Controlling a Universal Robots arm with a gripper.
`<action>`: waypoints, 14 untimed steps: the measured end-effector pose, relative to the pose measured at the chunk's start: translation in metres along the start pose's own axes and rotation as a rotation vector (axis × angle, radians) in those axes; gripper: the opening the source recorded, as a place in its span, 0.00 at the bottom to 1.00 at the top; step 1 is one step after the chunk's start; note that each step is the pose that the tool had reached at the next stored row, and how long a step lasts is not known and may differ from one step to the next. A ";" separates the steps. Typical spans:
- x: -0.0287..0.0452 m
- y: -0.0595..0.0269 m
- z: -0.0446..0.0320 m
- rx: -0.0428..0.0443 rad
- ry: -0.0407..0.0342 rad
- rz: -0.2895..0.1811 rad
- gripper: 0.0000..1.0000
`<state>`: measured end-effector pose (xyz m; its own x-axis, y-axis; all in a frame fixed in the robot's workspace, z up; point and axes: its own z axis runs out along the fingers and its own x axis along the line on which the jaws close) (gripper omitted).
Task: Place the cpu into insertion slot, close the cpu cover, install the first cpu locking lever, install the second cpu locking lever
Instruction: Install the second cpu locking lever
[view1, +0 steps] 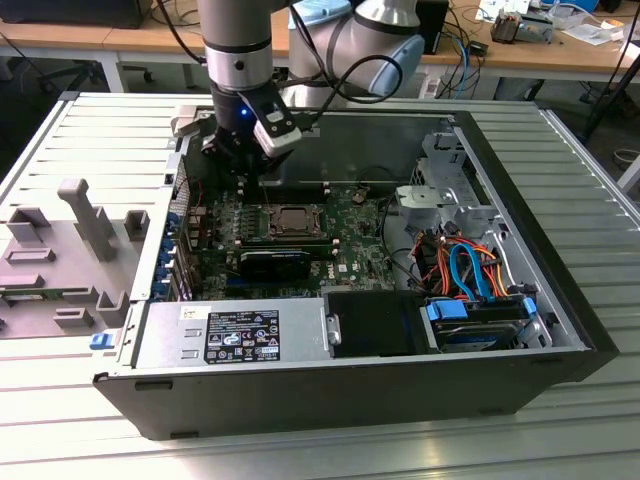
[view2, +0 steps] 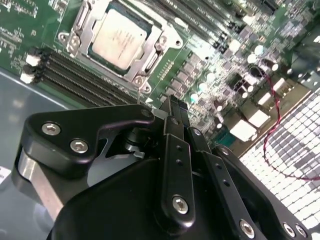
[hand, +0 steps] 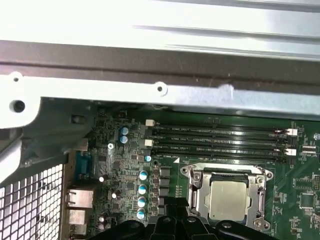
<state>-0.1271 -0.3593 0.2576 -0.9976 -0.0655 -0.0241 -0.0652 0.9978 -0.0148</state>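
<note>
- The small square silver-grey cpu (view2: 120, 40) sits seated in the silvery-rimmed square insertion slot (hand: 192, 202) on the green motherboard (view1: 345, 235), inside the open black computer case (view1: 560, 290) on the slatted metal worktop (view1: 90, 150).
- The thin silvery metal cpu cover (view2: 87, 27) lies flat around the chip, framing it in both wrist views.
- The black robot gripper (view2: 172, 107) hangs above the board, at about ten o'clock from the socket in the exterior view.
- Its jaws look pressed together, with nothing between them.
- Four long black memory slots (hand: 220, 142) run just beside the socket.
</note>
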 end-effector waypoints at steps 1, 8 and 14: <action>0.0009 0.0030 -0.0002 -0.0001 -0.0010 0.000 0.11; 0.0011 0.0191 -0.0010 0.0005 -0.0018 -0.004 0.11; 0.0003 0.0210 -0.0011 0.0002 -0.0020 -0.019 0.11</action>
<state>-0.1288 -0.3383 0.2584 -0.9961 -0.0842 -0.0258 -0.0838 0.9964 -0.0154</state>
